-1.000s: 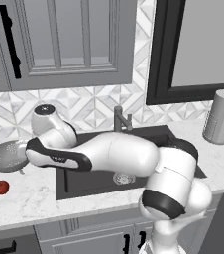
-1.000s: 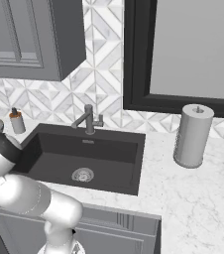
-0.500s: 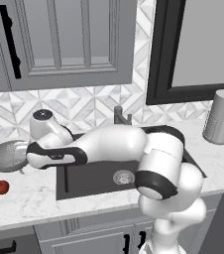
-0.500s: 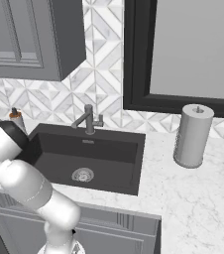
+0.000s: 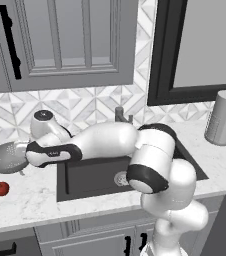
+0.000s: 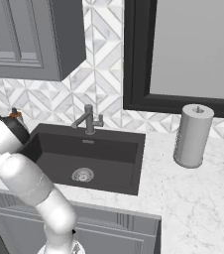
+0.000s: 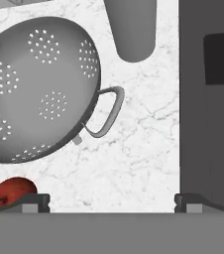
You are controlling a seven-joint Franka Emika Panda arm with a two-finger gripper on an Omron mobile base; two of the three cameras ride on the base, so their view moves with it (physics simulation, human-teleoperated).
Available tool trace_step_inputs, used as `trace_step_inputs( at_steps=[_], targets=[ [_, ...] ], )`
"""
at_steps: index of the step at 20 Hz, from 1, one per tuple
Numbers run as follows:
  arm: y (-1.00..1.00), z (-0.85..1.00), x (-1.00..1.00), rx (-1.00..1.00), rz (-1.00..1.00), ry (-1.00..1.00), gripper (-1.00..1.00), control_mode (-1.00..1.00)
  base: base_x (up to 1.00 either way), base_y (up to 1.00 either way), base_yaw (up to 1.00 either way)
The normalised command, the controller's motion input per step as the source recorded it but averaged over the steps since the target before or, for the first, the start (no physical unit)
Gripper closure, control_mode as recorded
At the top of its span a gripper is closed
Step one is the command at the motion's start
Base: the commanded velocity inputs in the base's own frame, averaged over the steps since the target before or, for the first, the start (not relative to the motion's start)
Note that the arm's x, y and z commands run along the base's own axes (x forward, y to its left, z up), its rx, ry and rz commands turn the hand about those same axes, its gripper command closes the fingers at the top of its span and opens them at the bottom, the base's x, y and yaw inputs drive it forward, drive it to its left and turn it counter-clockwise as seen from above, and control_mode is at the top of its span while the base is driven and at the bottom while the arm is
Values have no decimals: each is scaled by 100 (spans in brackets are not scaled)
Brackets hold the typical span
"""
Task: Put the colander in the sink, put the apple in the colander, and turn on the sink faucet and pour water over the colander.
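the sink (image 5: 90,177) is set in the marble counter (image 5: 30,200). the colander (image 7: 34,89) stands on the counter left of the sink, the apple (image 7: 10,193) just beside it. the gripper (image 7: 111,201) hovers above with jaws spread wide, holding nothing. no readable writing.

White marble counter (image 5: 30,197) — colander (image 5: 6,157), apple (image 5: 1,188), paper towel roll (image 6: 193,135)

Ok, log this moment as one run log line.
pincer: open, above counter | colander: on counter | apple: beside colander | sink: empty

Colander (image 5: 6,157) behind apple (image 5: 1,188), left of sink (image 5: 92,177)
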Motion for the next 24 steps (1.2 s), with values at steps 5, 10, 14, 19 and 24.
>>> trace_step_inputs(
  at_steps=[5, 10, 14, 19, 24],
  targets=[
    [28, -20, 28, 0, 0, 0, -100, -100, 0, 0, 0],
    [18, -12, 20, 0, 0, 0, -100, -100, 0, 0, 0],
    [7, 0, 13, 0, 0, 0, -100, -100, 0, 0, 0],
    [5, -10, 8, 0, 0, 1, -100, -100, 0, 0, 0],
    [0, -30, 8, 0, 0, 0, -100, -100, 0, 0, 0]
  ],
)
